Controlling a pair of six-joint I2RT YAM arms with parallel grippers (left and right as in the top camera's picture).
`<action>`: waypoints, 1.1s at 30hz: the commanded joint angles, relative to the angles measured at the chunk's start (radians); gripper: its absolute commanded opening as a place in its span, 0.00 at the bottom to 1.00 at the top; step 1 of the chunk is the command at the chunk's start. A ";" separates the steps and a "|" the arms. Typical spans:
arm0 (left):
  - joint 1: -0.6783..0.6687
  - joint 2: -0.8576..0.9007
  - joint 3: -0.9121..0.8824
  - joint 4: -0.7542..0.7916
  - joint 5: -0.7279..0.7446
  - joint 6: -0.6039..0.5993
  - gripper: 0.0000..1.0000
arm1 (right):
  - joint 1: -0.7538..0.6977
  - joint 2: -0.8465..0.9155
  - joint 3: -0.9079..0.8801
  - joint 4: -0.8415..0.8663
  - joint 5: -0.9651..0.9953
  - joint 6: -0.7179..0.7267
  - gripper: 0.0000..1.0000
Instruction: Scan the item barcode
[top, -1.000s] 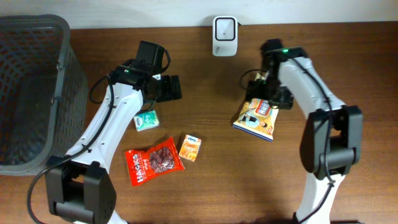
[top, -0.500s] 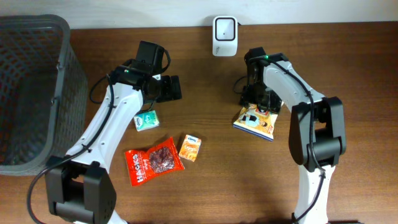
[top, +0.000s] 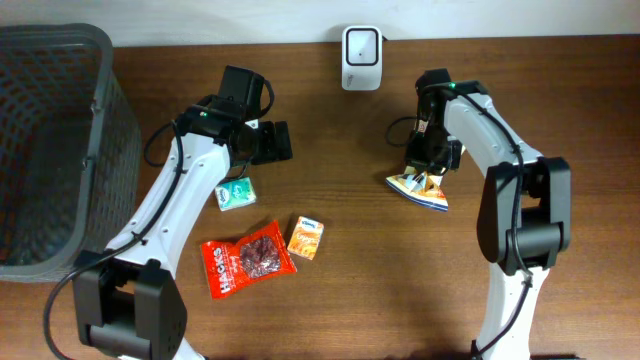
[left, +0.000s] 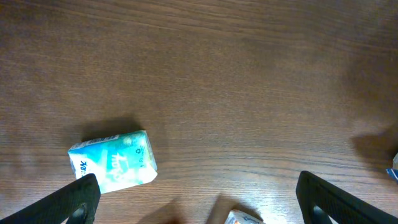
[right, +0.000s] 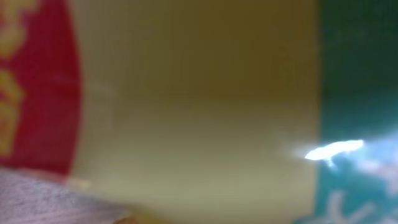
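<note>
Blue-and-orange snack packet (top: 422, 187) lies at 5 o'clock from the white scanner (top: 361, 44), one edge tipped up; its print is probably too blurred to read. Right gripper (top: 428, 163) is clamped on its middle, arm arching in from 5 o'clock. Left gripper (top: 273, 142) hangs spread wide and empty near a teal tissue pack (left: 114, 160).

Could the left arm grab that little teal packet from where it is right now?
Probably yes. The left gripper hangs open close by, and the teal packet lies flat on the bare table with nothing on top of it or against it. The arm would only need to shift over it and lower.
</note>
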 joint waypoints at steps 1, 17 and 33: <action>0.000 -0.007 -0.005 -0.002 -0.011 0.012 0.99 | -0.026 0.072 0.016 -0.046 -0.154 -0.142 0.04; 0.001 -0.008 -0.005 -0.008 -0.011 0.012 0.99 | -0.125 0.069 0.406 -0.444 -0.827 -0.538 0.04; 0.021 -0.007 -0.005 -0.009 -0.083 0.012 0.99 | -0.148 0.069 0.406 -0.585 -1.076 -0.702 0.04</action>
